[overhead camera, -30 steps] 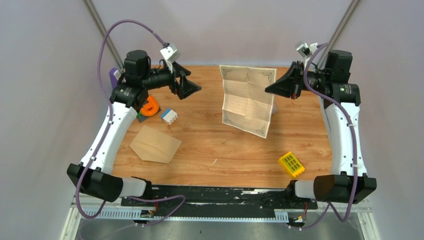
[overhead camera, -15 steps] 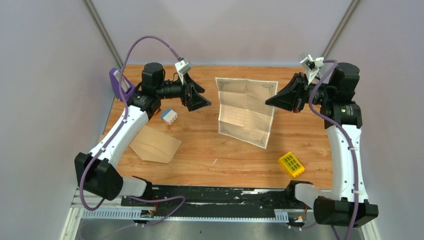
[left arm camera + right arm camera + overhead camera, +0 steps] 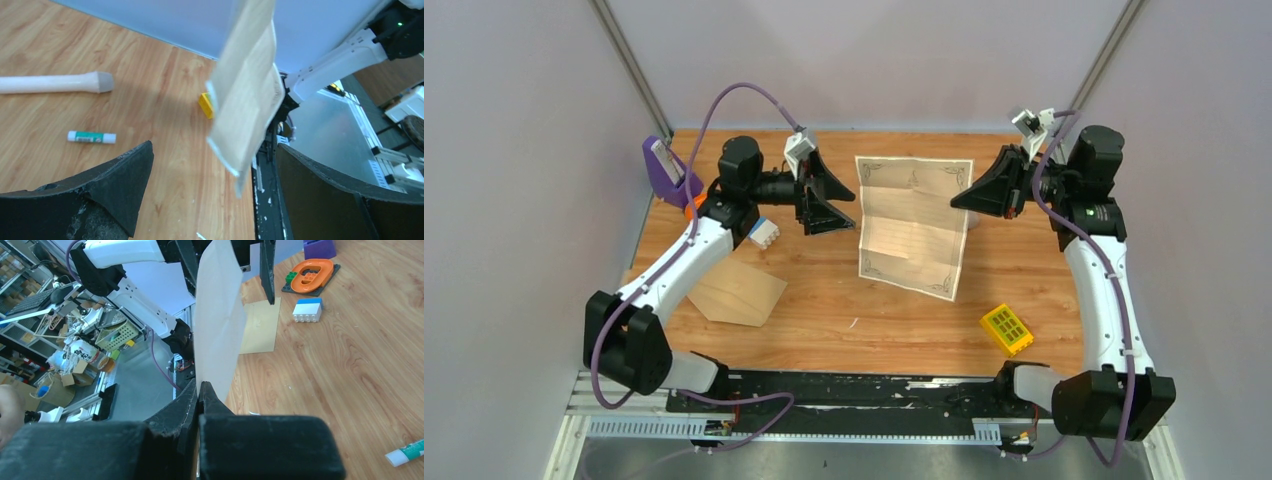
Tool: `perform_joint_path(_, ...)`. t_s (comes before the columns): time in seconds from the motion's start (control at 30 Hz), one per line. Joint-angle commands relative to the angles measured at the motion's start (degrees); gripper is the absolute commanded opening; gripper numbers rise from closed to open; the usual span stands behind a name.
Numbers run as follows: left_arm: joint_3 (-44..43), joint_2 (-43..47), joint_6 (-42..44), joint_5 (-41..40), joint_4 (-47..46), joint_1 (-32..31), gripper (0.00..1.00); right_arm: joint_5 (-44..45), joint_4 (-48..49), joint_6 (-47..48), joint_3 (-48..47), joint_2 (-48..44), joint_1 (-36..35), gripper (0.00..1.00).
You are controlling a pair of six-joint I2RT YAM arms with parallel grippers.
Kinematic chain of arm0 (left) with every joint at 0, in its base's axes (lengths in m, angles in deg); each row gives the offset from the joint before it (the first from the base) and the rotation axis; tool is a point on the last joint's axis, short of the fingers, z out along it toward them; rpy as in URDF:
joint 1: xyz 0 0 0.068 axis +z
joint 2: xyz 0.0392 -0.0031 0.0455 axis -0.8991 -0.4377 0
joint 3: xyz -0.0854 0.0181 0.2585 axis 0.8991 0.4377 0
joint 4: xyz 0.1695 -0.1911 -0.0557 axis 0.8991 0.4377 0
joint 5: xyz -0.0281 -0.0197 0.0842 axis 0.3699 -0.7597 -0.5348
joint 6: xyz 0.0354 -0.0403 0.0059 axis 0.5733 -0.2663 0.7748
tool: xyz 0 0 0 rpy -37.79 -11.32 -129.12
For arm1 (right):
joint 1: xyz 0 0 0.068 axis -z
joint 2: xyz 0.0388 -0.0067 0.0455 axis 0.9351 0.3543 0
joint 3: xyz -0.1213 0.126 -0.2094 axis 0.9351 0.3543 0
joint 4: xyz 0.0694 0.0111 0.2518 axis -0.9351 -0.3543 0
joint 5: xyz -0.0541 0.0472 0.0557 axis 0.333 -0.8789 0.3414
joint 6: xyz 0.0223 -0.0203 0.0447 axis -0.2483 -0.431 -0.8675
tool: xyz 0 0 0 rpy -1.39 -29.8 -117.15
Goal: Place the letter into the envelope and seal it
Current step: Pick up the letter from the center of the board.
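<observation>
Right hand is pinching the creased paper letter.
Left hand is hovering spread beside it; lettering unreadable.

top: overhead, whole table | wrists: close, facing each other, sharing letter

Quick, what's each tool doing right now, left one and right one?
Left tool: open, holding nothing.
Right tool: shut on the letter, gripping its edge and holding it up off the table.
</observation>
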Motion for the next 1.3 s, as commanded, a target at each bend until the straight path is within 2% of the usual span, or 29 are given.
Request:
perform_joint_path(0.0, -0.3, -0.8, -3.5, 5.8, -6.2, -2.4, 1.00, -1.1, 4.8, -1.7, 0.4, -0.1, -0.4, 0.00)
perform_joint_path(0.23, -1.0, -2.6, -3.0, 5.2, -6.6, -4.0, 1.00, -2.2, 4.8, -1.1, 1.2, -0.7, -0.4, 0.00)
perform_joint_path(0.63, -2.5, -1.3, 6.8, 1.6, 4.5, -4.0, 1.00, -3.2, 4.9, -0.3, 2.0, -2.7, -0.2, 0.00)
perform_joint_path(0.8, -2.3, -2.0, 5.0, 1.4, 2.5, -4.0, 0.99, -3.4, 7.2, -2.9, 3.0, -1.7, -0.2, 0.00)
perform_joint_path(1.1, -2.7, -3.6, 3.5, 2.7, 2.1, -5.9, 0.88, -2.4, 16.4, -9.8, 6.2, -1.1, -0.4, 0.00)
perform_joint_path(1.27, -2.7, -4.9, 1.6, 3.2, 0.5, -7.1, 0.89, -2.1, 19.7, -12.2, 7.3, -1.4, -0.4, 0.00)
